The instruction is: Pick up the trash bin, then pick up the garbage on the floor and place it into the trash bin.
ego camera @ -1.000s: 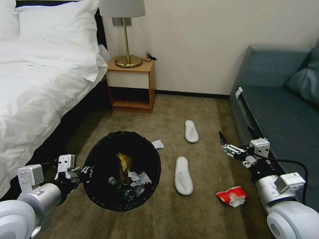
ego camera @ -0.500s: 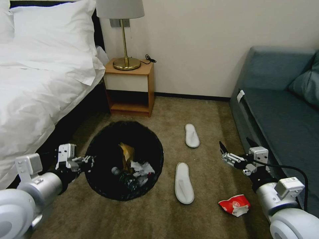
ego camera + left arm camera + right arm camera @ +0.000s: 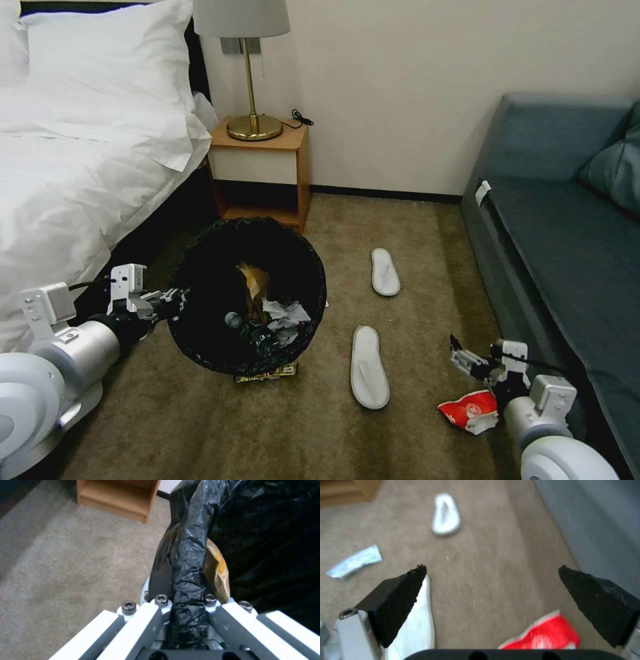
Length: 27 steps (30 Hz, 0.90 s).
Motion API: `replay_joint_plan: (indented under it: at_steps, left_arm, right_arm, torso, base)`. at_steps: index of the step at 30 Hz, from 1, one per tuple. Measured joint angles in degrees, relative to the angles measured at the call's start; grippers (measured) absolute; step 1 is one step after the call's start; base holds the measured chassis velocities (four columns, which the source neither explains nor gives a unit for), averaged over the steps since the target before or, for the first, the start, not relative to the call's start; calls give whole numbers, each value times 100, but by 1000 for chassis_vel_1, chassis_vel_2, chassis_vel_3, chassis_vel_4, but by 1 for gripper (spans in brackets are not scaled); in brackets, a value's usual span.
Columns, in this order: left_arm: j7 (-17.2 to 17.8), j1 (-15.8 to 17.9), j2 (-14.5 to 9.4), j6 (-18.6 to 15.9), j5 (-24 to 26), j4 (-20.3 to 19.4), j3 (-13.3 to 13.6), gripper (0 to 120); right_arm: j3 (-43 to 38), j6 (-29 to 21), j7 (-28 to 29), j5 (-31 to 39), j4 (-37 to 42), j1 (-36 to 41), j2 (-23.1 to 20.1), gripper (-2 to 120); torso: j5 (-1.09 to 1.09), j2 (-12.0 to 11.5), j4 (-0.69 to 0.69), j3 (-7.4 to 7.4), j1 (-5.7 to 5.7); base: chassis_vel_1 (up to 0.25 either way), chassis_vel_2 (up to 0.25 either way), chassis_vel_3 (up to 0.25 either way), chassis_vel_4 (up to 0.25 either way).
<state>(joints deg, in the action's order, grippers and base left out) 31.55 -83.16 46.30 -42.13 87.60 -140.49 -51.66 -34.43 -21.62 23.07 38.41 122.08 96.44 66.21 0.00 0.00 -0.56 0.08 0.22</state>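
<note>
Partly hidden wrapper (image 3: pixel 267 375) beneath trash bin (image 3: pixel 200 347)

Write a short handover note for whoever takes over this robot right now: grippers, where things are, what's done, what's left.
Left gripper: shut on the rim of the round trash bin lined with a crinkled black plastic bag, held tilted beside the bed.
Right gripper: open, still well above the carpet, coming down toward the crumpled red snack wrapper.
Done: bin picked up; it already holds a brown paper bag, white tissues and a bottle.
Left: the red wrapper, a yellow-printed wrapper under the bin, a silvery wrapper, and two flat white slippers on the carpet.
</note>
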Motion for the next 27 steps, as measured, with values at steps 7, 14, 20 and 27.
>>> replay_joint_plan:
  at_steps: [7,14,20,27]
  left_arm:
    - [-77,146,-114,0,58,93,31,3]
    - [-91,169,-121,0,46,110,82,3]
    - [-96,155,-105,0,16,113,105,3]
    - [-105,156,-126,0,-17,105,156,3]
  right_arm:
    - [160,41,526,871,-548,-294,239,100]
    - [123,85,916,1276,-1008,-481,419,100]
    - [22,196,1022,1221,-1295,-540,515,100]
    - [-73,388,1113,1087,-1913,-894,631,100]
  torso:
    - [0,0,0,0,0]
    - [0,0,0,0,1]
    - [-1,0,0,0,1]
    - [0,0,0,0,1]
  base:
    - [0,0,0,0]
    - [0,0,0,0]
    - [0,0,0,0]
    - [0,0,0,0]
